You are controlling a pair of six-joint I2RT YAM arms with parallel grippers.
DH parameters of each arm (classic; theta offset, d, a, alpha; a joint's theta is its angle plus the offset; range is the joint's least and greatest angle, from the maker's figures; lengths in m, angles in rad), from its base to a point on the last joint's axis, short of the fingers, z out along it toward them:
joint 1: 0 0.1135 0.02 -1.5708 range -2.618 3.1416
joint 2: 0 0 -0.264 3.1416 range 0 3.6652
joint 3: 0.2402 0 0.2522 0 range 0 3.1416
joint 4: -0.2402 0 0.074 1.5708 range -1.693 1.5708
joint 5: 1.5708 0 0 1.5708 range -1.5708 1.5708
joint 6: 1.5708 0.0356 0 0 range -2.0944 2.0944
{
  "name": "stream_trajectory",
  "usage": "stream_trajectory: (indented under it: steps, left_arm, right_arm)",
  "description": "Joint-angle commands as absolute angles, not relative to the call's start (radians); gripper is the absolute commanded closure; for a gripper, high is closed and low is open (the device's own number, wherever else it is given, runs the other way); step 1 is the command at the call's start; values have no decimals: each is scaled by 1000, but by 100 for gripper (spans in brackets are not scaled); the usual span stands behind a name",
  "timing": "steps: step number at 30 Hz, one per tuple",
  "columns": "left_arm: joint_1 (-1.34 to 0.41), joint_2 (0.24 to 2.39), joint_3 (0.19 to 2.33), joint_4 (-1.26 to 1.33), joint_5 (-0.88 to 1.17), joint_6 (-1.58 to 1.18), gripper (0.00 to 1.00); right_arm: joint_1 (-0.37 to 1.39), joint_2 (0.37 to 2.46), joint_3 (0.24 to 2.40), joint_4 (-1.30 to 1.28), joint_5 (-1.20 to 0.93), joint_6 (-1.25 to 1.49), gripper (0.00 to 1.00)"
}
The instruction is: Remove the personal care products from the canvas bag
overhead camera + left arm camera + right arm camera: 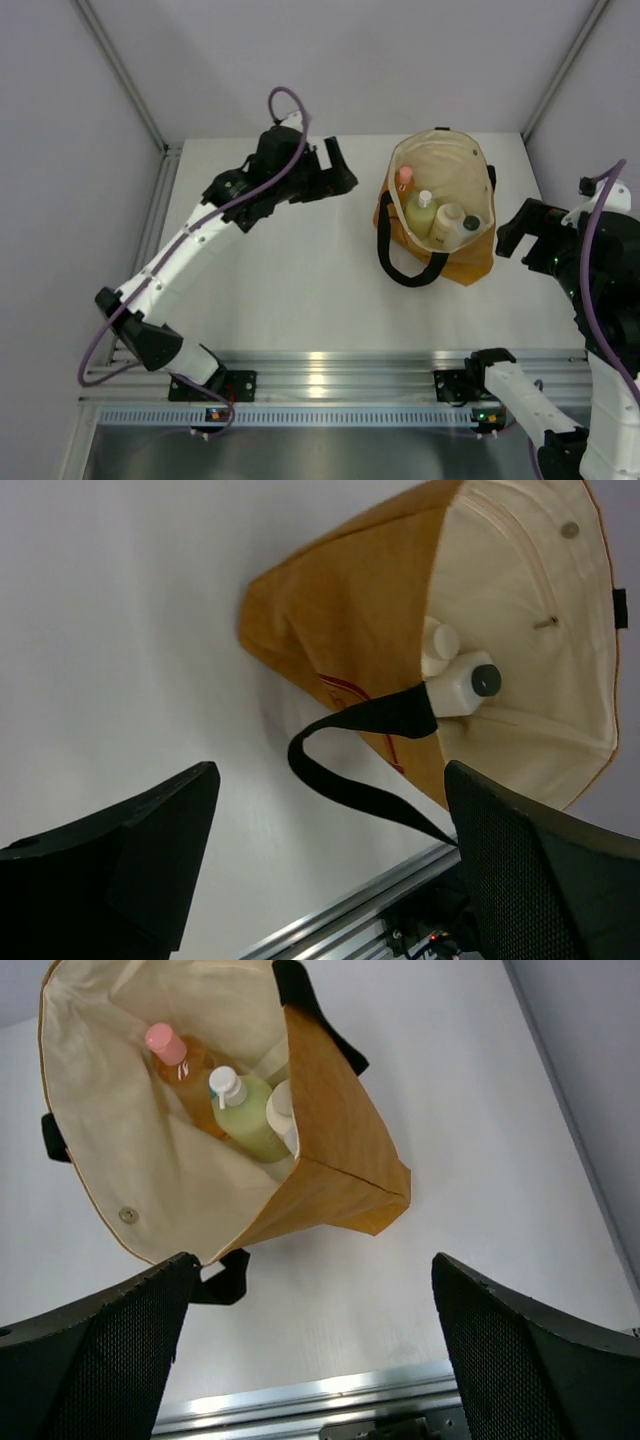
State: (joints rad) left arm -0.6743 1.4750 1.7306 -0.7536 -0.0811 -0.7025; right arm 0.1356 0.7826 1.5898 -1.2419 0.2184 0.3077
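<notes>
You have removed nothing: four bottles point(422, 210) sit in the canvas bag point(466, 266), left claw point(336, 166) and right claw point(516, 240) both released; next, lower one onto a bottle.

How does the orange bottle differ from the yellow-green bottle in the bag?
The orange bottle has a pink cap; the yellow-green bottle has a white one. The orange bottle looks slimmer, the yellow-green bottle broader. The orange bottle lies at the row's end, the yellow-green bottle between it and a cream bottle. Both sit inside the canvas bag.
</notes>
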Motion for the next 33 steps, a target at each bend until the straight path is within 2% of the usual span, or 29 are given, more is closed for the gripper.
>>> stream_trajectory:
  steps: [1, 6, 10, 14, 17, 20, 21, 23, 24, 26, 31, 33]
  left_arm:
    - [-750, 1518, 1786, -531, -5, -730, 2]
    - [-825, 1676, 1853, -505, -40, -692, 3]
    - [-844, 1775, 1905, -499, -55, -658, 11]
    - [-847, 1821, 1922, -499, -118, -635, 31]
    - [-845, 1847, 1921, -500, -120, -620, 38]
    - [-845, 1865, 1916, -500, -114, -623, 56]
    - [-845, 1870, 1910, -500, -106, -627, 69]
    - [-848, 1870, 1905, -500, -97, -637, 82]
    - [-854, 1868, 1895, -500, -100, -640, 92]
    - [-861, 1856, 1879, -500, -109, -652, 100]
    - [-874, 1807, 1801, -499, -172, -701, 100]
    - [-874, 1778, 1764, -502, -210, -712, 100]
  right_arm:
    - [144, 761, 1562, -1213, 126, 333, 1]
    - [144, 729, 1559, -1215, 98, 325, 1]
    - [146, 716, 1548, -1218, 72, 330, 1]
    - [146, 706, 1554, -1218, 49, 341, 0]
    - [144, 712, 1562, -1218, 25, 337, 0]
    - [144, 732, 1580, -1215, -26, 331, 0]
    - [146, 748, 1586, -1210, -50, 330, 0]
    - [146, 764, 1600, -1172, -78, 324, 1]
    - [146, 784, 1603, -1155, -112, 325, 2]
    - [146, 811, 1608, -1114, -147, 310, 7]
    - [146, 951, 1603, -983, -244, 299, 23]
    - [150, 998, 1597, -944, -258, 299, 25]
